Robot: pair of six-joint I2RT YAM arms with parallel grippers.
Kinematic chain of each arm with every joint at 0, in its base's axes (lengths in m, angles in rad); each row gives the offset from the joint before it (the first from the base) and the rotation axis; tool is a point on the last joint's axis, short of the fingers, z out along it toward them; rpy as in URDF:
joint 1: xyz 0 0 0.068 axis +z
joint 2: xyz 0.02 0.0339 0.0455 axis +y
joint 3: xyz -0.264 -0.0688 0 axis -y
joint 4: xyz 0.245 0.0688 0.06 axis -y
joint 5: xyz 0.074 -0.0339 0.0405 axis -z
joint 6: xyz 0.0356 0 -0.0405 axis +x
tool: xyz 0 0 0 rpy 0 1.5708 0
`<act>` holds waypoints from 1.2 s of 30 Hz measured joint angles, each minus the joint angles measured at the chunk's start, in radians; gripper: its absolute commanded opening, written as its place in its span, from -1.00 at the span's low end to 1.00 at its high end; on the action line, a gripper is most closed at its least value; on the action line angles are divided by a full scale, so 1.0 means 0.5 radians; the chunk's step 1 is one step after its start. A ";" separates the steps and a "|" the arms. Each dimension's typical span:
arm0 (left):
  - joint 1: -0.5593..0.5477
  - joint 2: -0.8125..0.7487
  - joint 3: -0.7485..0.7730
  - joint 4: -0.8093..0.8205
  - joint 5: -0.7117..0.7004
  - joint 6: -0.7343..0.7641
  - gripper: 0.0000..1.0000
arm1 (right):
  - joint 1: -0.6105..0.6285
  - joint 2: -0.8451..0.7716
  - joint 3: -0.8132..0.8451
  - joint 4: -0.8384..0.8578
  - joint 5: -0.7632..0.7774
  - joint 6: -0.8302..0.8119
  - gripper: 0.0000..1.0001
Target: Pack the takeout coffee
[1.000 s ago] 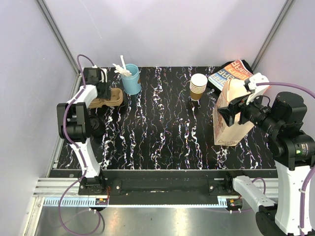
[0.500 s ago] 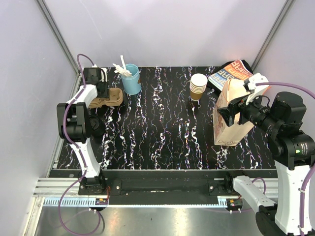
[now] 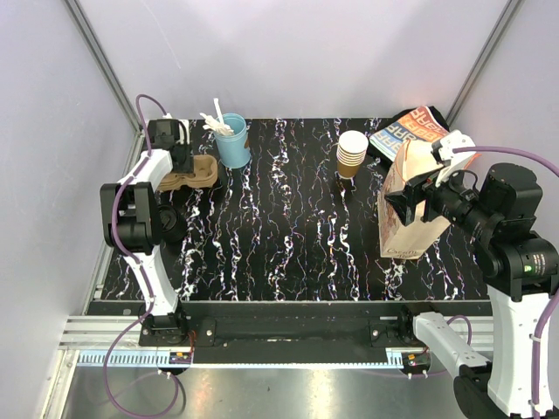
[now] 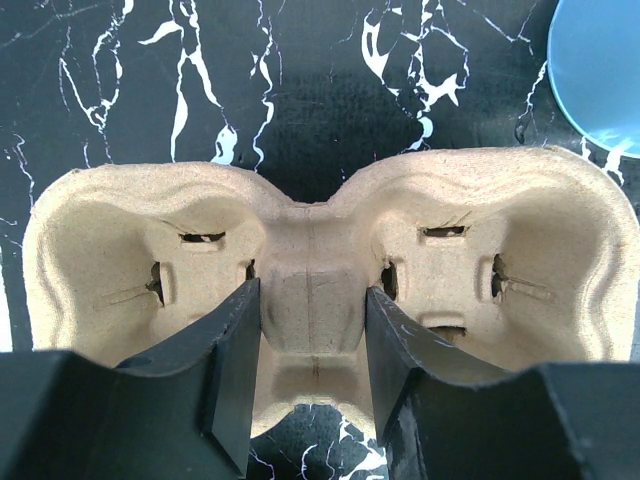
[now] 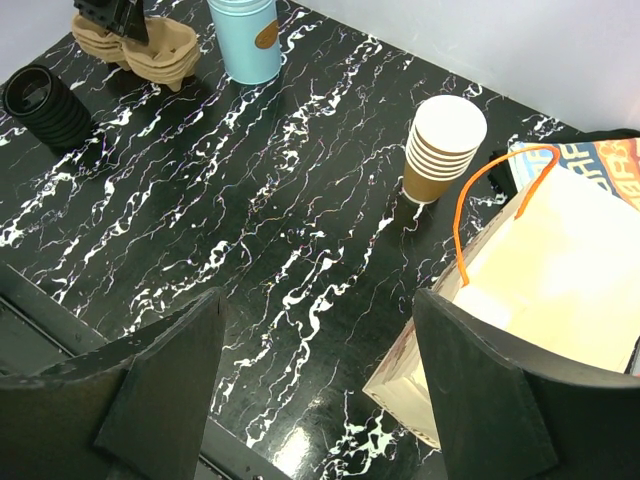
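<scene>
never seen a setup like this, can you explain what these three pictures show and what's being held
Two robot arms stand at a black marbled table. One picture looks down from above; the other two come from a camera on each wrist. The left gripper seems to pinch the middle ridge of a pulp cup carrier. The right gripper hangs open above a paper bag, holding nothing. Also there: a stack of brown cups, a light-blue cup of utensils, a stack of black lids.

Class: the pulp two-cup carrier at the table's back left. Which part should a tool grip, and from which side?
Grip the central ridge of the cup carrier, coming straight down. It lies flat, open side up, and that ridge is its one narrow part; the rest of the body is wider.
</scene>
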 measured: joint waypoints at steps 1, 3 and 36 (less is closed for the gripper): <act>0.000 -0.007 0.000 -0.001 0.000 0.000 -0.28 | 0.000 -0.002 -0.002 0.000 -0.002 0.000 0.62; 0.000 -0.028 0.000 -0.002 0.000 0.000 -0.28 | 0.000 -0.003 -0.006 0.000 -0.005 0.000 0.61; 0.000 -0.033 0.011 -0.027 -0.039 0.002 -0.10 | 0.000 -0.011 -0.034 -0.001 -0.019 0.002 0.61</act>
